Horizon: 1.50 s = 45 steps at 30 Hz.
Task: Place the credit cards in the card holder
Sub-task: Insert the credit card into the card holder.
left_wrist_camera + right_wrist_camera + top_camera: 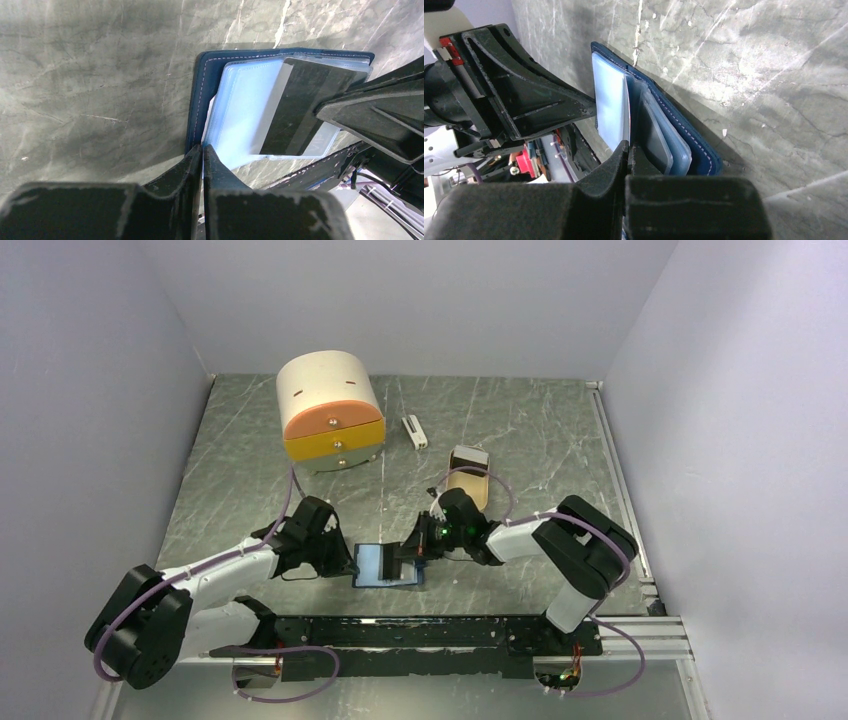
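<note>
At 6 o'clock on the desk (520, 440), close to us, the holder (388, 566) lies open. Our left fingers (202, 150), reaching low from 9 o'clock, pinch its soft blue leaf. Our right fingers (627, 147), low from 3 o'clock, squeeze one card (300, 110) by its end. We think the card is thin, stiff and slippy, so the end is the best place to hold.

card holder (372, 566) half covered, card (295, 107) end hidden
</note>
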Available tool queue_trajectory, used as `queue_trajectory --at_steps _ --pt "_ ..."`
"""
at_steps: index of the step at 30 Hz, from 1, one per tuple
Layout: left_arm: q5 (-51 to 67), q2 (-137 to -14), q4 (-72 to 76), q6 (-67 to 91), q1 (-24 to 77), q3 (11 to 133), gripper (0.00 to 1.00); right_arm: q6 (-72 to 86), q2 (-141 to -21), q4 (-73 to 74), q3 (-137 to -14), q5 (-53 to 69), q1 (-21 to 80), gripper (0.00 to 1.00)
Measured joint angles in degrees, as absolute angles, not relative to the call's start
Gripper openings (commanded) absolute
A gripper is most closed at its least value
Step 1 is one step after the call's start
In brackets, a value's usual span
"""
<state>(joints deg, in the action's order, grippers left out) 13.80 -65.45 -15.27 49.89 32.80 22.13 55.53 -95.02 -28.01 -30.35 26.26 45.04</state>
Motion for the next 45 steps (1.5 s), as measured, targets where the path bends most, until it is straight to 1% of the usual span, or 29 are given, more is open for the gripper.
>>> queue_trajectory --at_steps 4,6,12,13,16,19,20,22,23,27,31,42,45 --pt "13.85 -65.43 -15.22 49.91 32.8 22.13 0.12 56.31 -96.62 -29.82 -30.3 27.31 45.23 0.0" --pt "13.89 -65.43 -15.22 49.91 32.8 22.13 0.12 56.62 -96.71 -30.37 -30.3 27.33 45.63 0.03" --pt "13.91 -65.41 -15.2 49.91 32.82 22.13 0.13 57.43 -98.56 -30.48 -32.03 26.13 48.29 0.03" --pt "13.91 -65.39 -15.22 49.91 32.8 22.13 0.13 57.52 -99.15 -30.41 -32.64 25.91 48.75 0.05" --pt "13.98 -65.36 -15.22 49.93 32.82 22.11 0.13 57.89 -99.53 -29.91 -33.36 24.8 49.69 0.18" --pt "14.24 -65.36 -15.14 49.93 32.82 22.11 0.13 57.76 -99.46 -27.83 -33.63 23.38 50.17 0.23" --pt "14.24 -65.36 -15.09 49.95 32.82 22.11 0.13 57.52 -99.18 -26.37 -33.89 22.85 50.26 0.25" --pt "14.26 -65.36 -14.94 49.95 32.82 22.11 0.13 56.25 -97.51 -22.17 -34.94 21.23 50.52 0.33" --pt "14.26 -65.36 -14.81 49.95 32.82 22.11 0.13 55.48 -96.4 -20.08 -35.4 20.14 50.65 0.34" --pt "14.39 -65.34 -14.37 50.17 32.82 21.82 0.13 52.56 -91.05 -12.82 -36.25 16.14 50.83 0.34" --pt "14.52 -64.84 -13.93 50.41 32.82 21.34 0.13 52.01 -89.01 -10.61 -36.25 14.46 51.27 0.35" --pt "14.79 -63.83 -13.19 51.05 32.84 20.47 0.13 53.49 -95.9 -13.85 -38.68 16.14 54.22 0.37" --pt "14.94 -63.48 -13.43 51.0 32.93 20.38 0.13 53.8 -97.95 -14.96 -40.34 17.72 54.26 0.35"
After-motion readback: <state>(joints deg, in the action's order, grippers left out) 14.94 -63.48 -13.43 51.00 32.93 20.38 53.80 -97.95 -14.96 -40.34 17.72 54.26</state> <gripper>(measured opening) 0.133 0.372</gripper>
